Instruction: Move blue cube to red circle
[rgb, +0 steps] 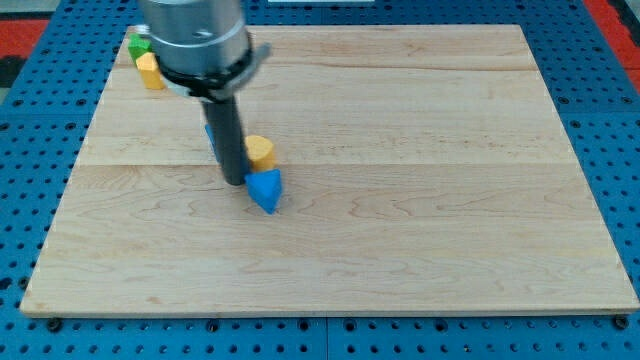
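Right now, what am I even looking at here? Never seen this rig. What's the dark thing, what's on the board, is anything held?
You are looking at one camera view, from above and in front of a wooden board that lies on a blue pegboard bench. The grey cylinder at the view's top is the end of my robot arm. It has no hand, only a straight dark rod. Its lower end, my tip, slides on the wood and pushes blocks.

Nothing is held. My tip sits just left of a blue block, touching or nearly so. A yellow block lies right behind that one. More blue shows behind the rod, mostly hidden. At the board's top left corner are another yellow block and a green block. No red circle shows in this view.
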